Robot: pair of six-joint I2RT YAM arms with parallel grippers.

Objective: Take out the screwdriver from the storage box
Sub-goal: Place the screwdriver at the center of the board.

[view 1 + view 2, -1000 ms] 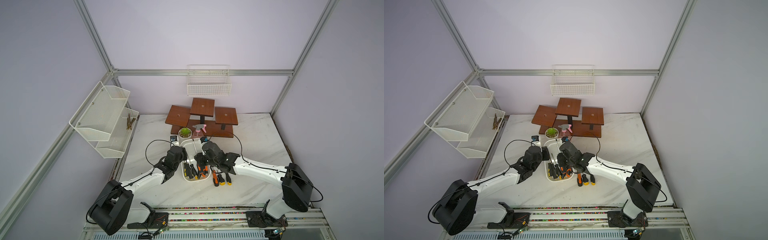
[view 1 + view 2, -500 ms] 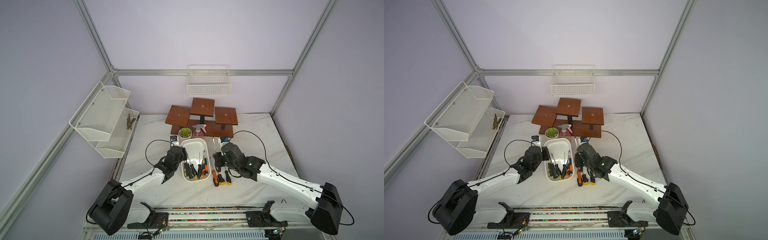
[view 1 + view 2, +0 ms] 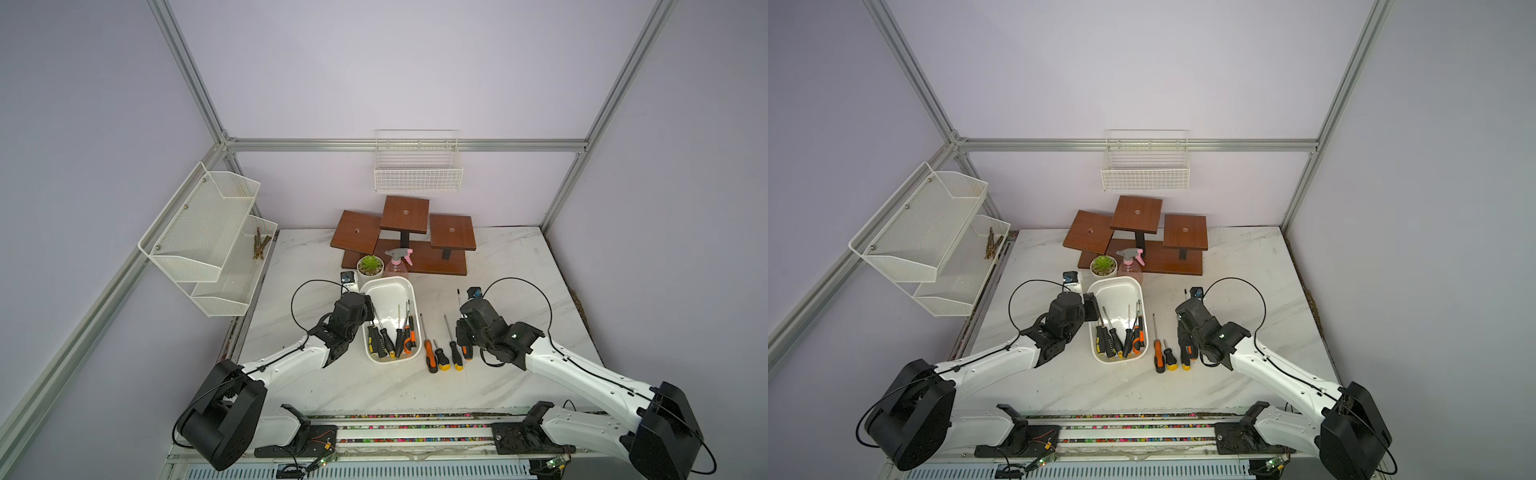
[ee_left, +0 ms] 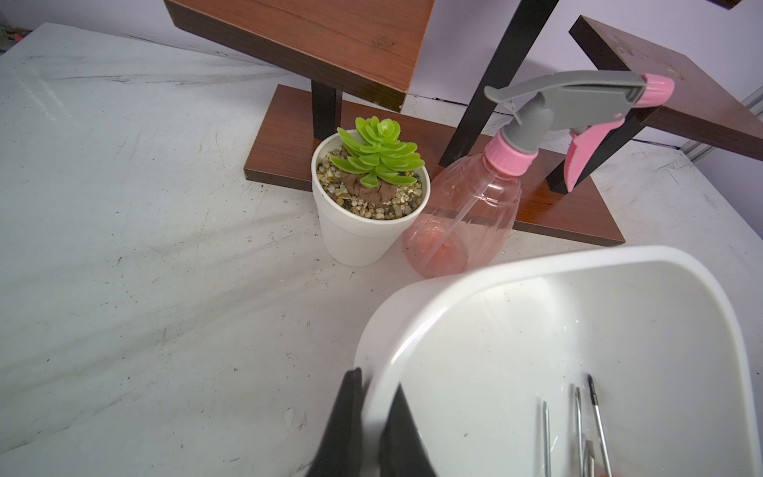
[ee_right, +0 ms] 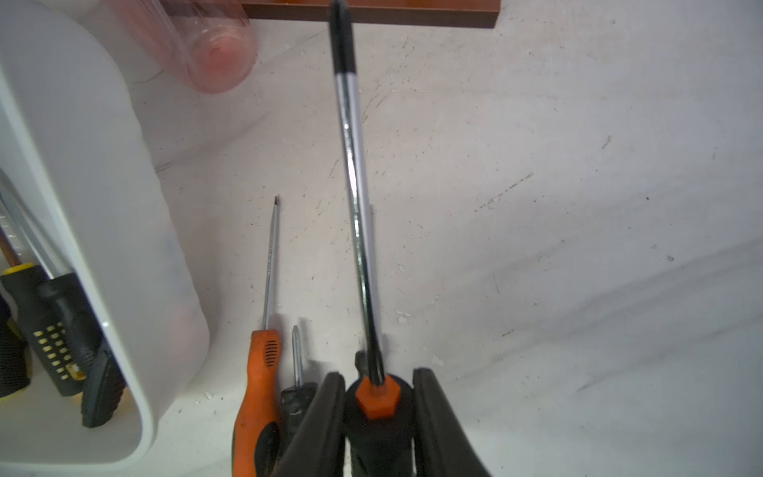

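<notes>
Our right tool (image 5: 377, 378) grips a screwdriver (image 5: 354, 165) at three o'clock of the box (image 4: 578, 264); our left tool (image 4: 375, 380) pinches its rim.

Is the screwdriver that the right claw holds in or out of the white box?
Out. The right gripper holds the screwdriver over the table, clear of the box.

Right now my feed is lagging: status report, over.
Left gripper shut on storage box rim. Right gripper shut on screwdriver, outside the box. Three screwdrivers lie on table beside it.

The screwdriver (image 5: 357, 214) handle, probably black, is cut off by the frame edge.
</notes>
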